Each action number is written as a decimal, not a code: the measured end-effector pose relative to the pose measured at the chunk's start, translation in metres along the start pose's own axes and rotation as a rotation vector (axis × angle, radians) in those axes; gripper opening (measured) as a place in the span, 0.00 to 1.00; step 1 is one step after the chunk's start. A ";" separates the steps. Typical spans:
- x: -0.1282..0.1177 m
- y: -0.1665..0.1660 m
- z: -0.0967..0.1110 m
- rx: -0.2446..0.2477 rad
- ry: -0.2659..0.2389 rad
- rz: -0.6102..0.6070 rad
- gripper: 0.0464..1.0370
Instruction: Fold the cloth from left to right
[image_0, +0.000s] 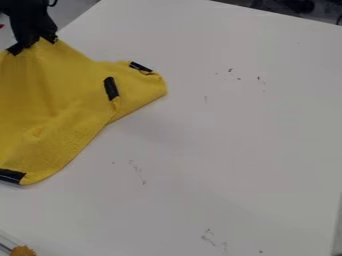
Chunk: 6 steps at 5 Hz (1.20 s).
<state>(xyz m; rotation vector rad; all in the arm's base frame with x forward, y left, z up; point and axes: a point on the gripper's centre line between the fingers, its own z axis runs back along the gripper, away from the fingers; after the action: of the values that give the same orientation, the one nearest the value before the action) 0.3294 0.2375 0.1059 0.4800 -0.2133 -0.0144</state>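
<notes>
Camera view: yellow cloth (63, 95) being held by black gripper (36, 41)

At ten o'clock, the cloth's top edge is being pinched by the gripper's closed fingers; toward eight, its lower part is being supported by the white table (220, 135).

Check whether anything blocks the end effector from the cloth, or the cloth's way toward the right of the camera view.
Nothing visible does. The cloth's upper edge is right at the end effector. The orange-brown item at the bottom-left corner lies off that path.
</notes>
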 end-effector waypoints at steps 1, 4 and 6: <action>-0.002 -0.034 0.036 0.000 -0.035 0.019 0.02; -0.022 -0.142 0.080 -0.088 -0.087 -0.005 0.02; -0.030 -0.185 0.083 -0.135 -0.106 0.031 0.21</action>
<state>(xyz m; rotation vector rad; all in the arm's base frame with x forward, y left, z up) 0.2900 0.0375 0.0869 0.3413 -0.3217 -0.0234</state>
